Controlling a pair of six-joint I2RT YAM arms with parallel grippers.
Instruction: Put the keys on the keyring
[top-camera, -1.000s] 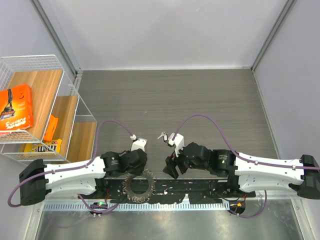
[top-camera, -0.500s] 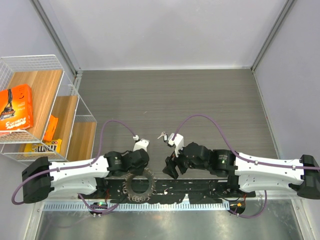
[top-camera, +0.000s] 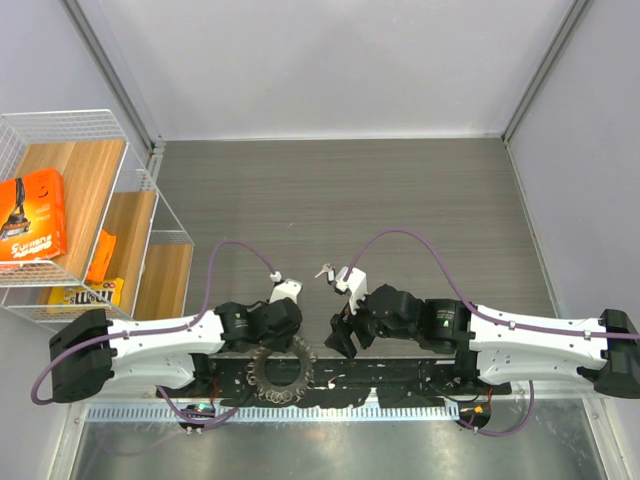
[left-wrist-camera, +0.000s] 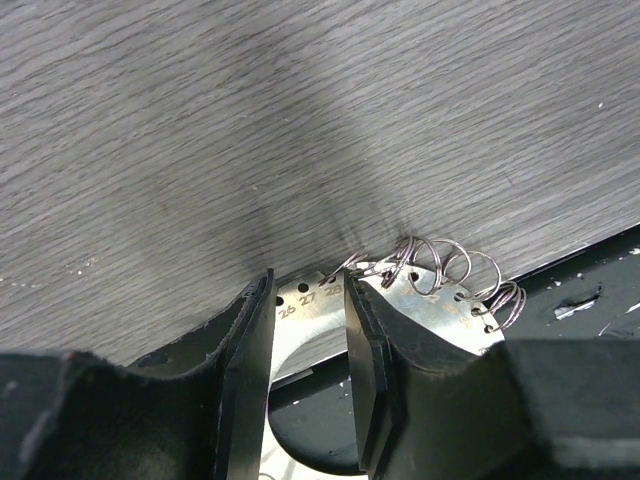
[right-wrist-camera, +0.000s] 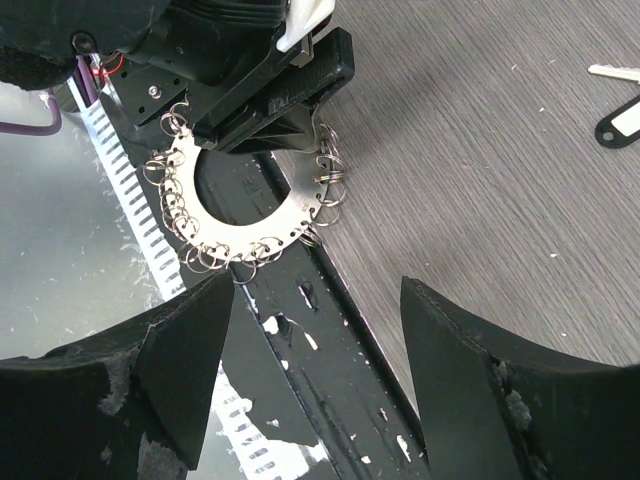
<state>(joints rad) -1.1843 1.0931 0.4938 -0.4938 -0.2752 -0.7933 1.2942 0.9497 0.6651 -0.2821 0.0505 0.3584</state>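
A flat silvery ring-shaped plate (top-camera: 280, 369) with numbered holes lies at the table's near edge, partly over the black base rail. Several small wire keyrings (left-wrist-camera: 452, 266) hang round its rim. My left gripper (left-wrist-camera: 310, 287) hovers right over the plate's rim (left-wrist-camera: 305, 300); its jaws stand a little apart with nothing between them, and the right fingertip (left-wrist-camera: 362, 290) touches one wire keyring. One small silver key (right-wrist-camera: 612, 71) with a dark tag (right-wrist-camera: 620, 122) lies on the table, also visible as the key (top-camera: 324, 271) from above. My right gripper (right-wrist-camera: 315, 290) is wide open and holds nothing, to the right of the plate (right-wrist-camera: 225, 215).
A white wire basket (top-camera: 150, 200) stands at the left with an orange box (top-camera: 30, 215) and wooden shelves inside. The black base rail (top-camera: 390, 375) and a white slotted strip (right-wrist-camera: 130, 190) run along the near edge. Purple cables arc above both arms.
My left arm has crept slightly right over the plate. Its jaws narrowed and then widened again. The right arm and the key have not moved.
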